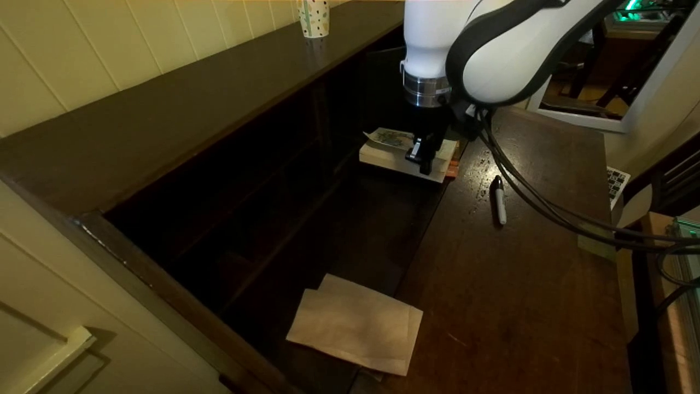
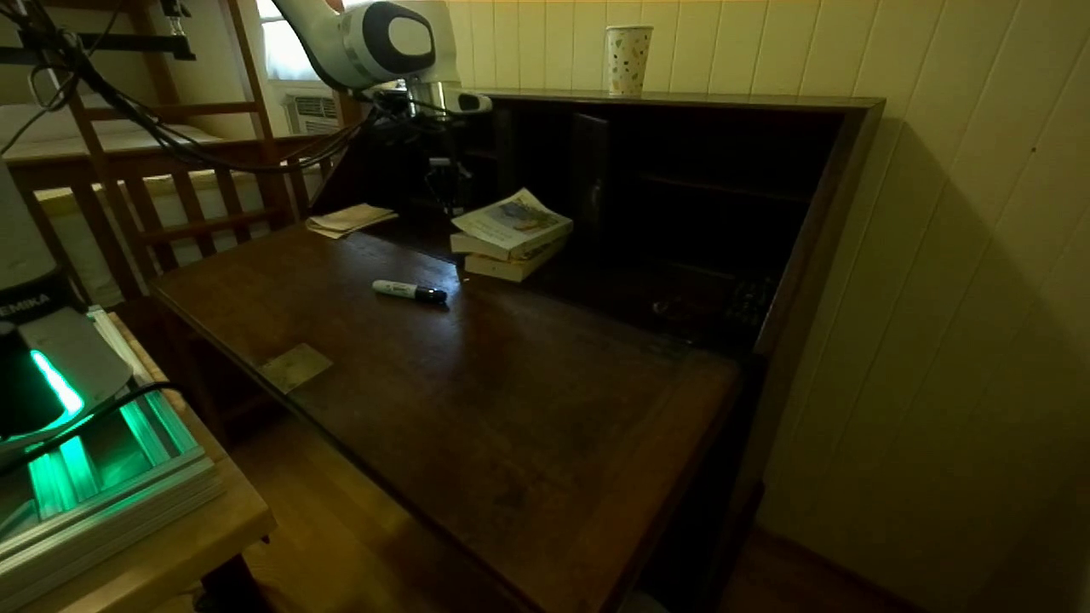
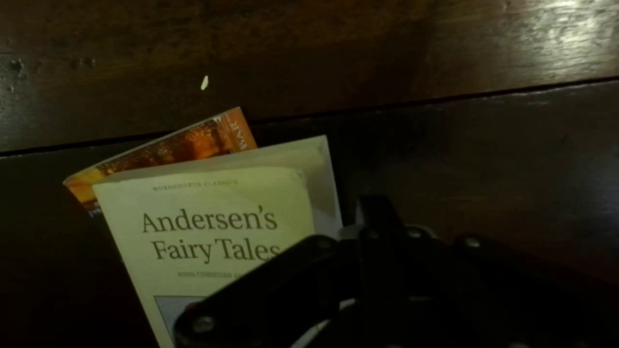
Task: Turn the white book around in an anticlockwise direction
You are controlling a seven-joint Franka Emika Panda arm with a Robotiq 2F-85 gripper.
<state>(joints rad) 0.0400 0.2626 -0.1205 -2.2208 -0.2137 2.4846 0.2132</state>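
Observation:
The white book lies cover up on top of another book in an exterior view, with one cover corner curled up. It also shows in an exterior view with its picture visible, and in the wrist view with the title "Andersen's Fairy Tales". The lower book sticks out at an angle; its orange cover shows in the wrist view. My gripper has its fingers together, with nothing seen between them. It stands beside the white book's side edge; whether it touches is unclear. It looks dark there.
A marker lies on the desk leaf. Folded pale papers lie across the desk's inner edge. The desk's dark compartments and a small open door stand behind the books. A paper cup stands on the top shelf.

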